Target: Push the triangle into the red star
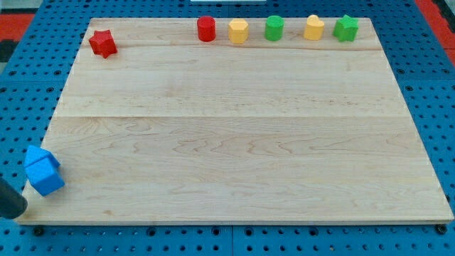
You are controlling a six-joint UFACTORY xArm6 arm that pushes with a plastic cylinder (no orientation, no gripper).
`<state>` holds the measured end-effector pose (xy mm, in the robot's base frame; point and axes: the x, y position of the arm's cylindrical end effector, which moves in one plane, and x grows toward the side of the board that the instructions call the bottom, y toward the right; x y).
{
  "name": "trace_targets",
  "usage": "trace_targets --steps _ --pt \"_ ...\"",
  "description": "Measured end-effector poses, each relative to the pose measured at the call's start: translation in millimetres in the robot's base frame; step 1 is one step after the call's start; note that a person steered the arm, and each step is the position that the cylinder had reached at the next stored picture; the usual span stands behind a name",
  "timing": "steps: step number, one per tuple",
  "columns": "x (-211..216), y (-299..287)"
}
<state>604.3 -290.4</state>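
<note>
Blue triangle-ish blocks [43, 171] sit way down at the view's bottom-left edge, well apart from the red star [102, 43] up top-left, my tip [14, 206] (no hand to open or close) just beside them, so basically nothing's done yet.

Pale wooden board [242, 142], seemingly matt red star [103, 43]
</note>
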Motion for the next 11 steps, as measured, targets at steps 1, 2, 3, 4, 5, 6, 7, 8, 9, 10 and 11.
trace_targets --steps 1,2,3,4,5,6,7,8,9,10,11 --pt "-17 6" --pt "-45 10" --pt "-99 16" --pt "-133 19" --pt "-154 23" --pt "-121 8" --pt "-127 -14" --pt "-182 12" --pt "-243 23" --pt "-286 32" --pt "-317 25"
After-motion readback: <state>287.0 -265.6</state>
